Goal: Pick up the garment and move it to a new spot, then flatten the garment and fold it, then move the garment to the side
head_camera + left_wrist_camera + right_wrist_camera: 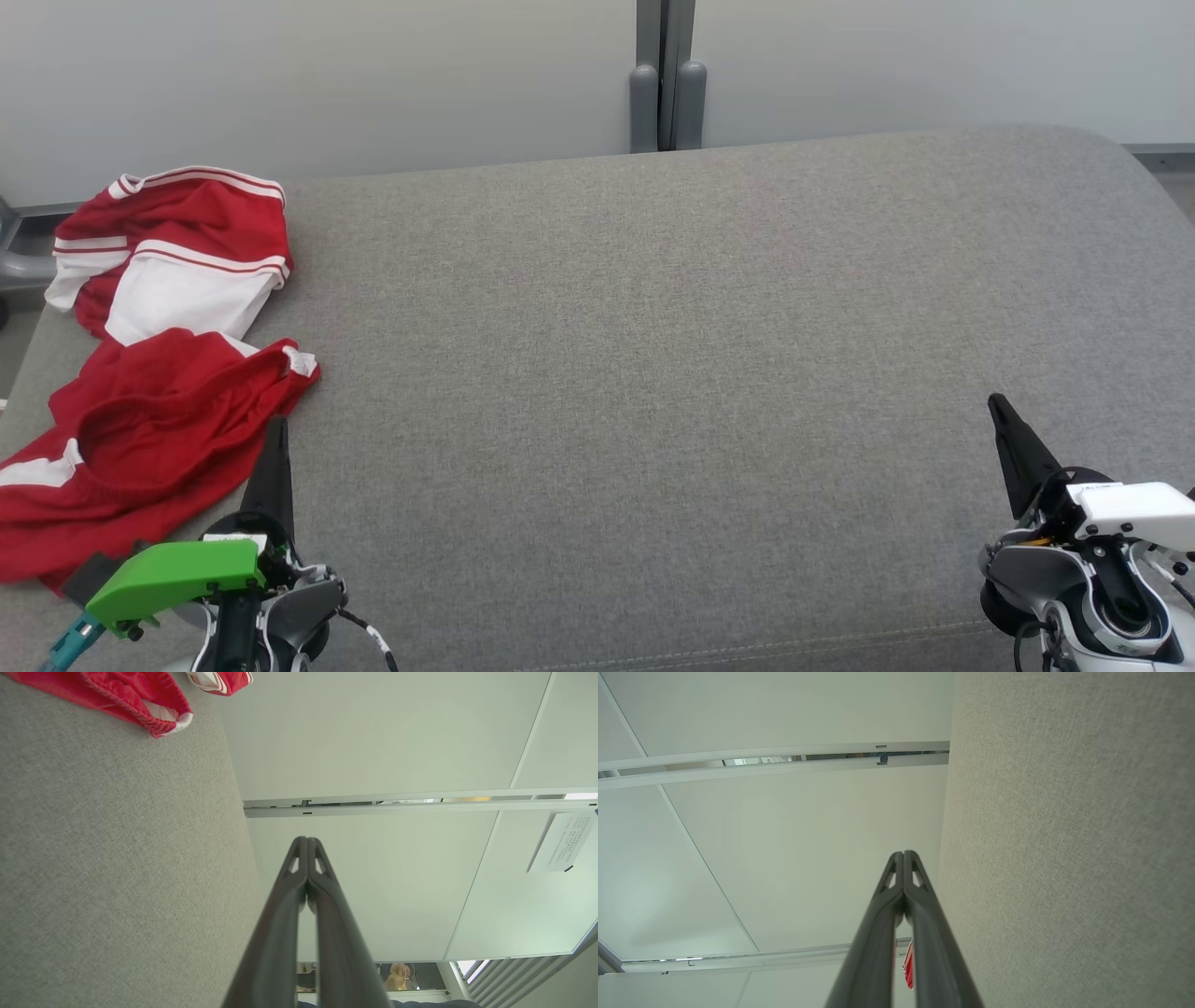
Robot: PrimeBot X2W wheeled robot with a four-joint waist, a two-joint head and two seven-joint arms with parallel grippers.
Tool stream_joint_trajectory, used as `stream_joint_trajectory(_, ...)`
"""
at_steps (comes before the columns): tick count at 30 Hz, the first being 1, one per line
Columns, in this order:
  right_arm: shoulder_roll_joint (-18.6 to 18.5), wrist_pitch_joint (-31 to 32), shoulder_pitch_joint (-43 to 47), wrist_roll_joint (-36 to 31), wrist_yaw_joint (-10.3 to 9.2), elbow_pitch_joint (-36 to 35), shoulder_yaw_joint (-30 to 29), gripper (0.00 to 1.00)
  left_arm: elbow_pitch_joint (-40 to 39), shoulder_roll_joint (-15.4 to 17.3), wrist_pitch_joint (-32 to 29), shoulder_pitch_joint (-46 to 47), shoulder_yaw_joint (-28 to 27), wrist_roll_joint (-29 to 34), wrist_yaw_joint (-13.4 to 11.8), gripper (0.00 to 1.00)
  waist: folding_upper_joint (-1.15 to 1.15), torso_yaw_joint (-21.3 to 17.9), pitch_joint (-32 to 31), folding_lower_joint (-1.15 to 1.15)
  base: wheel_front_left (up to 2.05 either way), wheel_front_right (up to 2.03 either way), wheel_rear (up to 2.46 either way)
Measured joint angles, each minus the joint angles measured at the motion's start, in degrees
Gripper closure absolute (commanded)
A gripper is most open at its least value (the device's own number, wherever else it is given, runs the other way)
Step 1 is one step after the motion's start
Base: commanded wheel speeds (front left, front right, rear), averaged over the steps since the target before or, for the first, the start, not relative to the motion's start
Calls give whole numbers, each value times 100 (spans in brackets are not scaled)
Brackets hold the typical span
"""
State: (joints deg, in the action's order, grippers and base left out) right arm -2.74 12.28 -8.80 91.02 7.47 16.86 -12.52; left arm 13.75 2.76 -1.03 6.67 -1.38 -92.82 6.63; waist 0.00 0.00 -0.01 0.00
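The grey fabric-covered tabletop is wide. A red and white garment lies crumpled on its left side. The left tool is closed and holds nothing, just beside the garment's near edge. The right tool, also closed and not holding anything, is at the near right, well apart from it.

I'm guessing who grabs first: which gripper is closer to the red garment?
Left. The left gripper sits right beside the garment's edge. The right gripper is far off, across the grey cushion.
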Motion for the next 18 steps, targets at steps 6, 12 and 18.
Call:
stream_joint_trajectory(6,0,0,0,0,0,0,0,100,0,0,0,0,0,0,0,100,0,0,0,0,0,0,0)
stream_joint_trajectory(12,0,0,0,0,0,0,0,100,0,0,0,0,0,0,0,100,0,0,0,0,0,0,0)
stream_joint_trajectory(18,0,0,0,0,0,0,0,100,0,0,0,0,0,0,0,100,0,0,0,0,0,0,0)
